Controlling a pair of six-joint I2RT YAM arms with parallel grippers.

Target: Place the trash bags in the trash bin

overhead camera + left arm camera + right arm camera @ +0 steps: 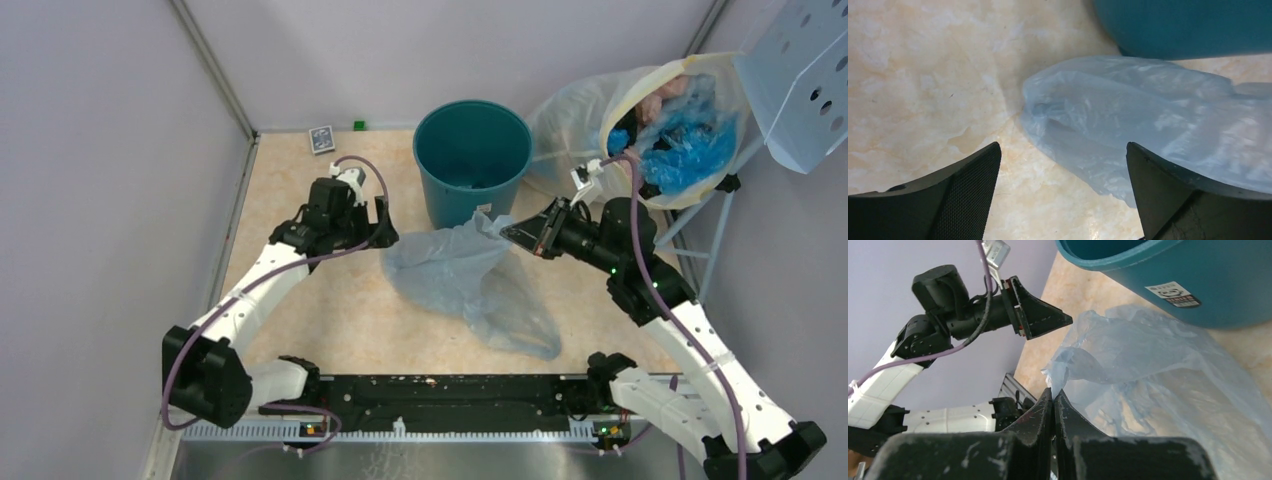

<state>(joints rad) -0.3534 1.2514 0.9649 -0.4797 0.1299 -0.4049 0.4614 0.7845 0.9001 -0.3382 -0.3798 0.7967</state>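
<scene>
A pale blue-grey translucent trash bag [470,285] lies spread on the beige floor in front of the teal trash bin [471,160]. My right gripper [503,229] is shut on the bag's upper edge and holds it up high, in front of the bin's near side. In the right wrist view the jaws [1053,391] pinch the bag's edge [1128,370], with the bin and its white sticker [1173,294] above. My left gripper [384,232] is open at the bag's left edge. In the left wrist view its fingers [1063,150] straddle the bag's corner [1128,120] over the floor.
A big cloudy-white sack [650,125] with yellowish rim, holding blue plastic, hangs on a frame at the back right. A small card box [321,138] lies at the back wall. Walls close in left and back. The arms' base rail [440,390] runs along the near edge.
</scene>
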